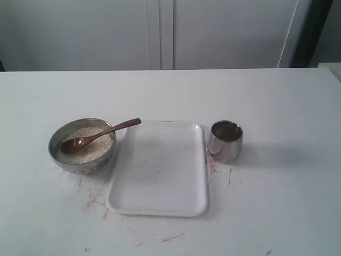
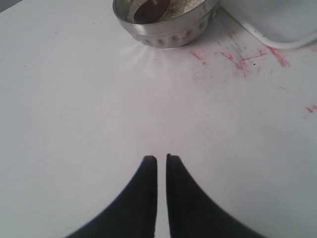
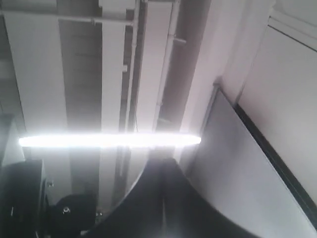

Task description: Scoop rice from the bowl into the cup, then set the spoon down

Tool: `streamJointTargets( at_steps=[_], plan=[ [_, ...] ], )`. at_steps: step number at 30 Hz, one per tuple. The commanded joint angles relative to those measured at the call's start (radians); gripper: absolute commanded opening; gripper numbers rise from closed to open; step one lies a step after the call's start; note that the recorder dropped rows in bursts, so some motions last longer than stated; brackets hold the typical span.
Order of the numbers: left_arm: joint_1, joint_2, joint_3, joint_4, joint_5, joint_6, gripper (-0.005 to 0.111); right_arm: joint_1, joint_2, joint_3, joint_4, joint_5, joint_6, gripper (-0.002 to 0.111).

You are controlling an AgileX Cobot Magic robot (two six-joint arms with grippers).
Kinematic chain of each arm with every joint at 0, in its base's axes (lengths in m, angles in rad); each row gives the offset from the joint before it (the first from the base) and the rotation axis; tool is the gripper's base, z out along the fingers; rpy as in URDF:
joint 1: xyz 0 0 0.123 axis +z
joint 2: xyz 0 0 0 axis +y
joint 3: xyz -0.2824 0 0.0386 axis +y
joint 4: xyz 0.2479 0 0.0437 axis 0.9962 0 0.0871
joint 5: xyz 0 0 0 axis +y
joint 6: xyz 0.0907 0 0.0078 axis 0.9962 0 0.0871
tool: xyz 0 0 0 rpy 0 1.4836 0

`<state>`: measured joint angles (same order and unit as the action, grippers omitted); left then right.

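The steel bowl [image 1: 82, 146] sits at the left of the table and holds pale rice [image 1: 90, 144]. The dark wooden spoon [image 1: 98, 136] lies in it, head in the rice, handle resting over the rim toward the tray. The shiny cup [image 1: 225, 141] stands right of the tray. Neither gripper shows in the exterior view. In the left wrist view my left gripper [image 2: 161, 158] hangs open and empty above bare table, with the bowl [image 2: 168, 27] and the spoon head [image 2: 151, 10] some way ahead. My right gripper [image 3: 163, 163] points up at the ceiling, jaws together, holding nothing.
A white rectangular tray [image 1: 160, 168] lies between bowl and cup; its corner [image 2: 277, 29] shows in the left wrist view. Red scribble marks [image 2: 233, 54] stain the table by the bowl. A bright ceiling lamp [image 3: 109, 141] glares in the right wrist view.
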<state>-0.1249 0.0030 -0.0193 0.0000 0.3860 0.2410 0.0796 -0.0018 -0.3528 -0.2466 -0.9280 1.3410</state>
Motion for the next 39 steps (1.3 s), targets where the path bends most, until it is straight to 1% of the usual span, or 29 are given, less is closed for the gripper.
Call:
streamJointTargets(
  at_steps=[1,4,6,9,12,16,18,22,24,26,28,34,36,39],
  plan=[
    [-0.007,-0.003,0.009,0.000,0.041,-0.006,0.014,0.001,0.002,-0.213,-0.251,0.312,-0.017,0.000],
    [-0.007,-0.003,0.009,0.000,0.041,-0.006,0.014,0.001,0.002,-0.364,-0.389,0.510,-0.017,0.000],
    [-0.007,-0.003,0.009,0.000,0.041,-0.006,0.014,0.001,0.019,-0.459,-0.432,0.582,-0.017,0.000],
    [-0.007,-0.003,0.009,0.000,0.041,-0.006,0.014,0.001,0.078,-0.579,-0.494,0.630,-0.002,0.000],
    [-0.007,-0.003,0.009,0.000,0.041,-0.006,0.014,0.001,0.149,-0.686,-0.613,0.634,0.080,0.000],
    [-0.007,-0.003,0.009,0.000,0.041,-0.006,0.014,0.001,0.240,-0.787,-0.805,0.633,0.326,0.000],
    [-0.007,-0.003,0.009,0.000,0.041,-0.006,0.014,0.001,0.295,-0.833,-0.926,0.618,0.485,0.000],
    [-0.007,-0.003,0.009,0.000,0.041,-0.006,0.014,0.001,0.412,-0.922,-1.187,0.520,0.764,0.000],
    [-0.007,-0.003,0.009,0.000,0.041,-0.006,0.014,0.001,0.465,-0.956,-1.261,0.445,0.764,0.000],
    [-0.007,-0.003,0.009,0.000,0.041,-0.006,0.014,0.001,0.511,-0.978,-1.274,0.373,0.764,0.000],
    [-0.007,-0.003,0.009,0.000,0.041,-0.006,0.014,0.001,0.549,-0.985,-1.272,0.356,0.764,0.000],
    [-0.007,-0.003,0.009,0.000,0.041,-0.006,0.014,0.001,0.620,-0.985,-1.272,0.360,0.762,0.000],
    [-0.007,-0.003,0.009,0.000,0.041,-0.006,0.014,0.001,0.637,-0.985,-1.272,0.366,0.731,0.000],
    [-0.007,-0.003,0.009,0.000,0.041,-0.006,0.014,0.001,0.660,-0.985,-1.299,0.416,0.731,0.000]
  ],
)
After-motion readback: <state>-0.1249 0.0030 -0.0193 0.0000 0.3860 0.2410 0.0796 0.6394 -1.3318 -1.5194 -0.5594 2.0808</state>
